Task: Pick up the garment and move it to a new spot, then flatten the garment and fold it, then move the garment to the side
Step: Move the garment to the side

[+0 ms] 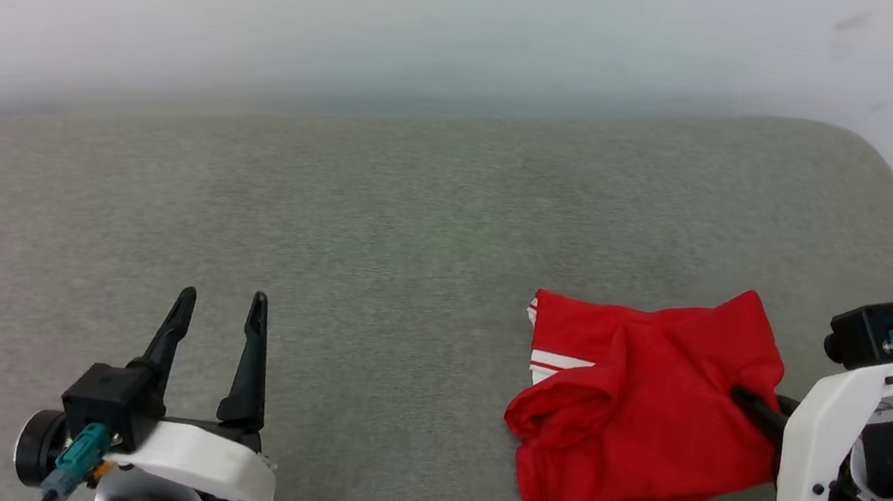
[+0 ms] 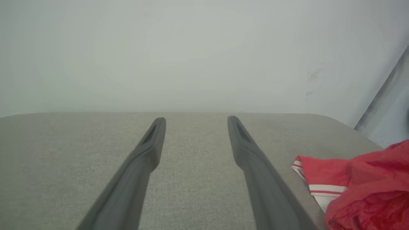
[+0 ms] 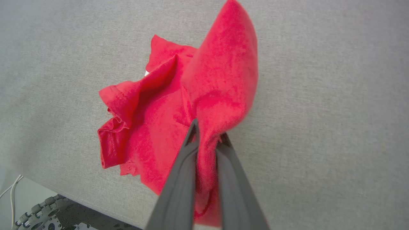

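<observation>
1. Now R claw (image 3: 207,129) pinched on shirt (image 1: 641,414) fold; shirt crumpled at cushion's (image 1: 382,216) right end.
2. Lift slow, straight up; watch for slip.
3. L claw (image 1: 222,300) wide open, empty; hold it clear.

The garment (image 1: 649,415) is soft red cloth, matt, with a fine knitted grain and a flat white-striped trim. The bench (image 1: 382,216) wears a coarse grey woven fabric, also matt. My jaws look like smooth, dull dark plastic. My right wrist shell (image 1: 822,446) is glossy white plastic. The wall (image 1: 357,14) is smooth and matt.
</observation>
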Controlling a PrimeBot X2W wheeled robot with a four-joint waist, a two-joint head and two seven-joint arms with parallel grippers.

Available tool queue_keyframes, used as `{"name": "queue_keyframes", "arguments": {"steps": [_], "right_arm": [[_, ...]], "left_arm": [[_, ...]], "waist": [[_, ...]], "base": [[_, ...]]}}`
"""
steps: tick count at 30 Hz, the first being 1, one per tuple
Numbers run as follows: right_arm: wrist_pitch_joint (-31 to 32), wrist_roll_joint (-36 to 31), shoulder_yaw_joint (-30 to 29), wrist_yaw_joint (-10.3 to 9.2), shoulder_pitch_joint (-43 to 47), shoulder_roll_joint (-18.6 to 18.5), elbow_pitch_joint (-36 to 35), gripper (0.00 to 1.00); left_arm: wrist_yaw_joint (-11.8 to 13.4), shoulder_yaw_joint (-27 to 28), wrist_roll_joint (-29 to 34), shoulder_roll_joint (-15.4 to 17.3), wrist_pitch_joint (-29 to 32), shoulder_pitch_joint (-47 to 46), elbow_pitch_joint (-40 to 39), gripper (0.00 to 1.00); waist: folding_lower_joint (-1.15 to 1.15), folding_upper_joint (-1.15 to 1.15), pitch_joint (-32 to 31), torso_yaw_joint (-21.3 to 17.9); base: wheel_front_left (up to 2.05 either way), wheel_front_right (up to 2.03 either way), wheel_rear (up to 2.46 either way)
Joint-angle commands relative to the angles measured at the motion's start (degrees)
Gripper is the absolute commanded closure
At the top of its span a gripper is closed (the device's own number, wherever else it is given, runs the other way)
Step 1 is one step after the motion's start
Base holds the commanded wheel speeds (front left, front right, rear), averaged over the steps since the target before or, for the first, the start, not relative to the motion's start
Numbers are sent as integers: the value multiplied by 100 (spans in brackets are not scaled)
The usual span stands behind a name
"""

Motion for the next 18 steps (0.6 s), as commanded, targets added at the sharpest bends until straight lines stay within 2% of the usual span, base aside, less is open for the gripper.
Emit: {"name": "queue_keyframes", "arguments": {"steps": [1, 6, 10, 17, 18], "right_arm": [[5, -40, -2, -2, -164, -24, -21, 100], [-294, -261, -24, -3, -591, -180, 211, 100], [-732, -333, -184, -2, -1071, -254, 480, 100], [-1530, -503, -876, -3, -1790, -610, 1379, 100], [-1916, -602, -1237, -3, -2062, -715, 1827, 100]], "left_arm": [[-20, -9, 46, -3, -16, -136, -29, 0], [-106, -112, 195, 51, 57, -506, -105, 0], [-174, -189, 394, 169, 216, -943, -232, 0], [-382, -424, 769, 222, 575, -1980, -482, 0], [-431, -483, 920, 233, 690, -2352, -597, 0]], "waist": [[0, 0, 187, -659], [0, 0, 732, -1167], [0, 0, 1315, -1366], [0, 0, 2330, -1205], [0, 0, 2727, -1127]], "base": [[0, 0, 0], [0, 0, 0], [0, 0, 0], [0, 0, 0], [0, 0, 0]]}}
